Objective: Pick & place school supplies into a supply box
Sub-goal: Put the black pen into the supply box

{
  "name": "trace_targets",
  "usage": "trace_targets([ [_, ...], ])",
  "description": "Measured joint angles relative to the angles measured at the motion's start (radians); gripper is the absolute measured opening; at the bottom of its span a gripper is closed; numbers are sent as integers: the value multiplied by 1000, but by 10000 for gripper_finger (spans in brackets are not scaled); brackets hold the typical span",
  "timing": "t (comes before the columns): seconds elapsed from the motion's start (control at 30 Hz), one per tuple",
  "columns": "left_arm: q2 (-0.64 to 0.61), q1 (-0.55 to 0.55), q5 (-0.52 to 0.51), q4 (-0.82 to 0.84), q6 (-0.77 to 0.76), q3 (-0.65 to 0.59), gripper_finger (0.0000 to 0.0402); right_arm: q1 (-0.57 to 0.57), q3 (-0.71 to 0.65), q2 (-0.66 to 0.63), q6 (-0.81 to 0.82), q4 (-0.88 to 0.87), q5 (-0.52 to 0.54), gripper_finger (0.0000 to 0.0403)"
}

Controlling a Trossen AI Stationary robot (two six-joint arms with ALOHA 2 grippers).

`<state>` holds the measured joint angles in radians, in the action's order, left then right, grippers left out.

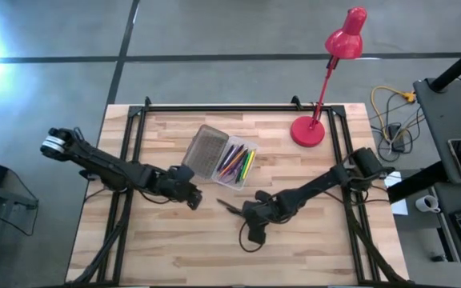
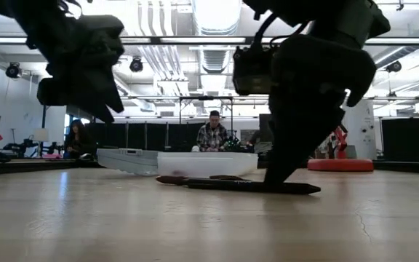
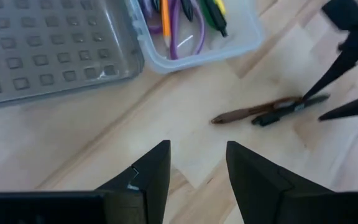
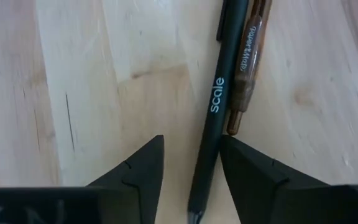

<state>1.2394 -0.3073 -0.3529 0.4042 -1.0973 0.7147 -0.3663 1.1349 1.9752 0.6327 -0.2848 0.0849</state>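
Note:
The supply box (image 1: 237,166) is a translucent tray lying near the table's far middle, its ribbed lid (image 1: 205,150) open flat beside it. Inside lie purple-handled scissors (image 3: 185,37) and coloured pens. Near the table's middle, a black pen (image 4: 215,106) and a brown pen (image 4: 247,68) lie side by side on the wood. My right gripper (image 4: 192,140) points steeply down over them, open, with the black pen running between its fingers. My left gripper (image 3: 197,144) hangs open and holds nothing, left of the pens and near the box (image 1: 192,198). My right gripper comes from above, slanting down. Its fingers (image 4: 244,168) stand on either side of the black pen's shaft (image 4: 205,155) and lie across the pen. The pen lies flat on the table. I cannot tell whether either finger touches it.
A red desk lamp (image 1: 326,80) stands at the far right corner, on its round base (image 1: 308,130). Dark frame rails (image 1: 126,144) run along the table's sides. Bare wood lies toward the near edge. People (image 2: 213,135) sit in the room beyond the table.

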Motion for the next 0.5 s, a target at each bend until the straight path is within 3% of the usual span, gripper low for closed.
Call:
trace_targets([
  [0.23, -109, 0, -77, -29, -13, -54, 140, 4, 42, 32, 0, -42, 15, 88],
  [0.4, -94, 0, -107, -30, 28, -24, 140, 8, 43, 19, -1, -84, 10, 30],
  [0.5, -70, 0, -114, -28, 42, -9, 140, 8, 41, 5, -18, -120, -38, 19],
])
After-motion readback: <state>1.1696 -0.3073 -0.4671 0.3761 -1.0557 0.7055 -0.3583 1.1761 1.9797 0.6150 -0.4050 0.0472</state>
